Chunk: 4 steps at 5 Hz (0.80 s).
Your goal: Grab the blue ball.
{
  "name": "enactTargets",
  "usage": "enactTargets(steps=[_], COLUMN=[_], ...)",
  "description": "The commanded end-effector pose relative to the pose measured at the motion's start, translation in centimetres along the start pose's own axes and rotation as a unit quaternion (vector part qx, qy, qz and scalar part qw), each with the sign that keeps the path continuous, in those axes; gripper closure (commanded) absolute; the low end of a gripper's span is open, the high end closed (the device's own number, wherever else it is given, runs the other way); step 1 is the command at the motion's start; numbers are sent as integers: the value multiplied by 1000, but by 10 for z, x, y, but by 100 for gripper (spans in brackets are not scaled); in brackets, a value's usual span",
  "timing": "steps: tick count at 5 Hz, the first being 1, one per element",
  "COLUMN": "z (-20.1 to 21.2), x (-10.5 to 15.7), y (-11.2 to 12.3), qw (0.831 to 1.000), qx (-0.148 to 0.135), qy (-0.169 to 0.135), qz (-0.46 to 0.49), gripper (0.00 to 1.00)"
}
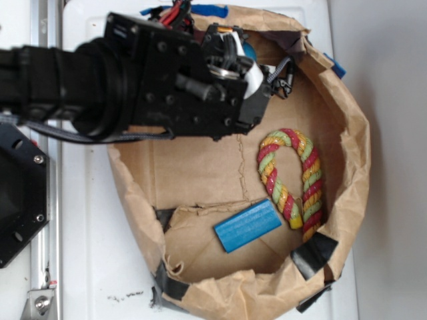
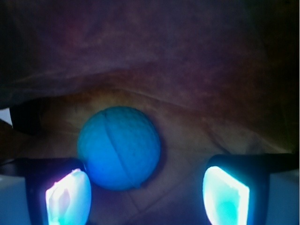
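Black arm in from 9 o'clock in exterior view, reaching over a brown paper bag folded down into an open basket on the white counter. Pincer spread wide in wrist view, pads glowing cyan at 7 and 5 o'clock of the frame, nothing pinched. Blue ball lying on the paper floor just ahead of the pads, nearer the 7 o'clock pad, touching or nearly touching it, well short of the 5 o'clock one. Faint seam line across the ball surface. Crumpled paper wall rising behind the ball, dark and purplish in shadow. In exterior view only a small teal sliver of the ball visible at 12 o'clock of the bag, mostly hidden by the pincer and its wiring. Rope toy, red, green and yellow twisted loop, at 3 o'clock on the bag floor. Blue block flat at 6 o'clock, just beside the rope's lower end, well apart from the ball. Black tape patches on the bag rim near 5 and 7 o'clock, blue tape scraps at the 12 o'clock rim.
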<state>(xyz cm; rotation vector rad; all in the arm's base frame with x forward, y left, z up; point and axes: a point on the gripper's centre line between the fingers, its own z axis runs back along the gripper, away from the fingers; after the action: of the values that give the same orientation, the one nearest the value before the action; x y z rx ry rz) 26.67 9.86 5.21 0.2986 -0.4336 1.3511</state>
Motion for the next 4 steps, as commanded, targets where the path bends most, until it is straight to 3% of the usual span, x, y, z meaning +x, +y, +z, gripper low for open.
enactTargets(steps=[1,4], z=[4,1], x=[4,3], y=[-9,-17], qw=[999,999], qx=[-26,-27], qy=[-7,-16], qz=[21,30], gripper=[0,0])
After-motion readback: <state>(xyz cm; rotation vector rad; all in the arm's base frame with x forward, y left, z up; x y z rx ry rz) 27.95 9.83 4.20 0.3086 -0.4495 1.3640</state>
